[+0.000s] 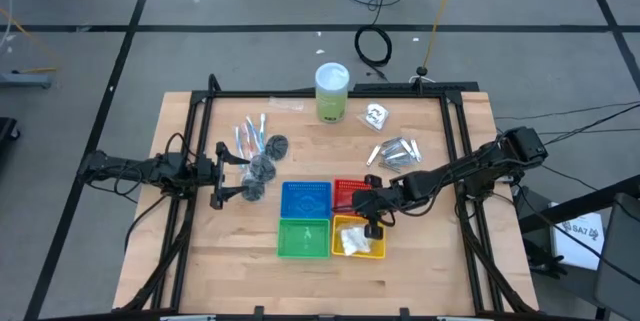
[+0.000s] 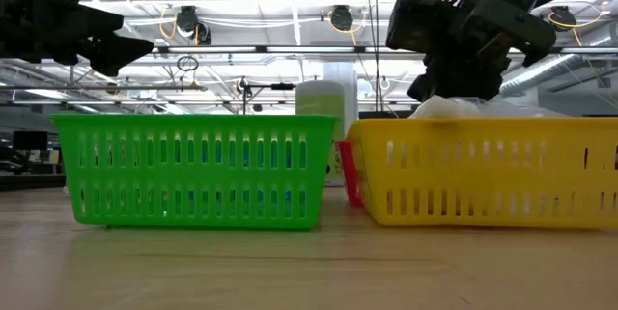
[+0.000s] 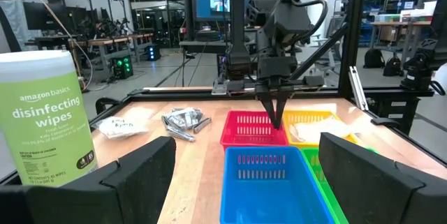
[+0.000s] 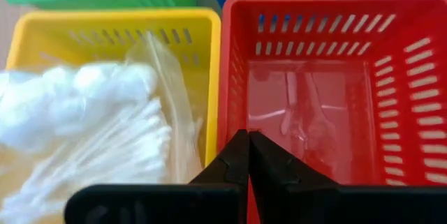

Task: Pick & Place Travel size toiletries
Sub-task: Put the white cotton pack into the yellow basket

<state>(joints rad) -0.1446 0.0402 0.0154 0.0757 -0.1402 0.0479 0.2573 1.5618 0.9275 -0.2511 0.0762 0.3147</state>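
Note:
The travel size toiletries lie loose on the table: clear-wrapped sticks (image 1: 250,136) and dark round puffs (image 1: 265,166) at the left, a white sachet (image 1: 375,116) and silver foil tubes (image 1: 398,151) at the right. My right gripper (image 1: 372,217) is shut and slants down over the wall between the red basket (image 4: 419,77) and the yellow basket (image 4: 42,25), with nothing between its fingers (image 4: 248,151). My left gripper (image 1: 238,173) waits open and level at the table's left, the puffs just ahead of its fingers.
A clear bag of white cotton items (image 4: 84,126) fills the yellow basket. The blue basket (image 1: 306,201) and green basket (image 1: 304,237) adjoin the red and yellow ones. A tall green cylinder with a white lid (image 1: 332,91) stands at the far edge. A black frame (image 1: 200,121) borders the table.

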